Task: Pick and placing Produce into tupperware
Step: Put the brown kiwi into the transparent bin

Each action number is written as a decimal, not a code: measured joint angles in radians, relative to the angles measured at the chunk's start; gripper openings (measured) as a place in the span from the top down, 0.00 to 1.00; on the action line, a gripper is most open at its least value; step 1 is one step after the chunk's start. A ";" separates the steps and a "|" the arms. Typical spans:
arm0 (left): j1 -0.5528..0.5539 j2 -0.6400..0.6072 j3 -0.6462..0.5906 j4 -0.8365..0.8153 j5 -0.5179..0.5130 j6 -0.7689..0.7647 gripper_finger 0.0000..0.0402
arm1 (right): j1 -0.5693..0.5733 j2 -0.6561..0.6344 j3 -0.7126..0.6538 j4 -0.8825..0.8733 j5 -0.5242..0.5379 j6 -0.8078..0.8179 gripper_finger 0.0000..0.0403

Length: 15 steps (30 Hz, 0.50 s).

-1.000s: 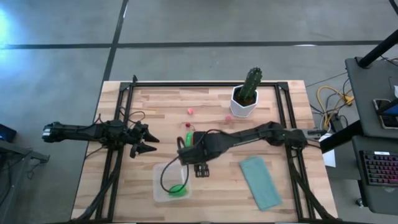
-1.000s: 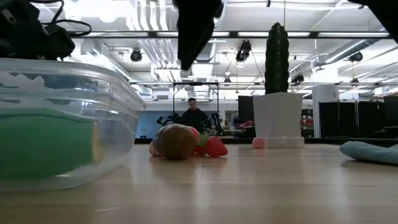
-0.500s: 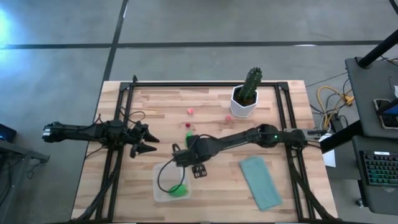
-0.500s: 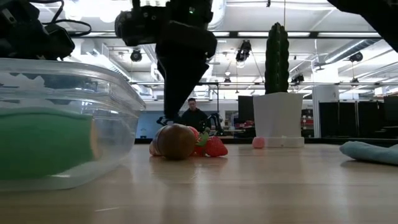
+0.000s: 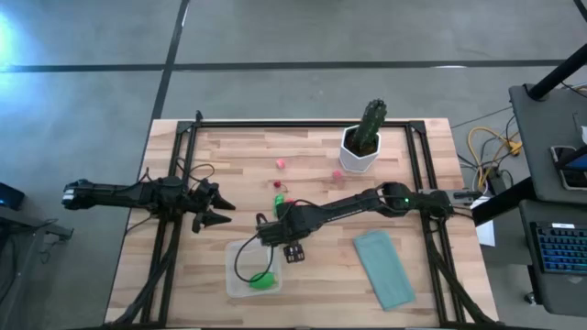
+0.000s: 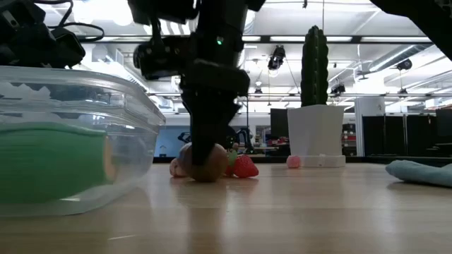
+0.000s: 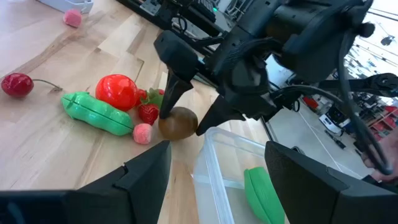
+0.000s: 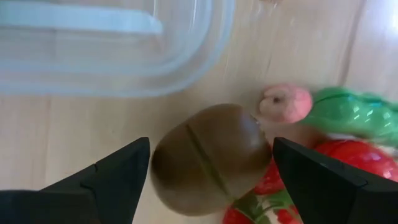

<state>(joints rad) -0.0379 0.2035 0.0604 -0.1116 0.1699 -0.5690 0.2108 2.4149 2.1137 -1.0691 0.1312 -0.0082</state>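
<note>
Brown round produce (image 8: 208,158) on the wooden tabletop (image 5: 312,156) just beside the tupperware (image 5: 237,275), my right end effector (image 7: 186,115) spread wide astride it, my left end effector (image 5: 213,207) waiting apart, released.

The brown round piece (image 8: 208,158) sits hemmed in: the container (image 5: 240,275) wall lies just on its near side, and a pink bit (image 8: 285,102), green pod (image 7: 96,113) and red fruit (image 7: 118,91) crowd its far side. Bare wood stays open between this cluster and the cactus pot (image 5: 358,154), and toward the cloth (image 5: 383,268).
</note>
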 joint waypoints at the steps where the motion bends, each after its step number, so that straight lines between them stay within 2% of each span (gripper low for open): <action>1: 0.000 0.000 0.000 0.000 0.000 0.000 0.39 | -0.002 0.000 -0.010 0.001 0.000 0.000 0.18; 15: 0.000 0.003 0.000 0.000 0.000 0.000 0.39 | -0.007 0.000 -0.058 0.003 0.021 -0.003 0.19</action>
<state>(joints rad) -0.0377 0.2066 0.0601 -0.1116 0.1699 -0.5690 0.2043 2.4149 2.0553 -1.0664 0.1522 -0.0113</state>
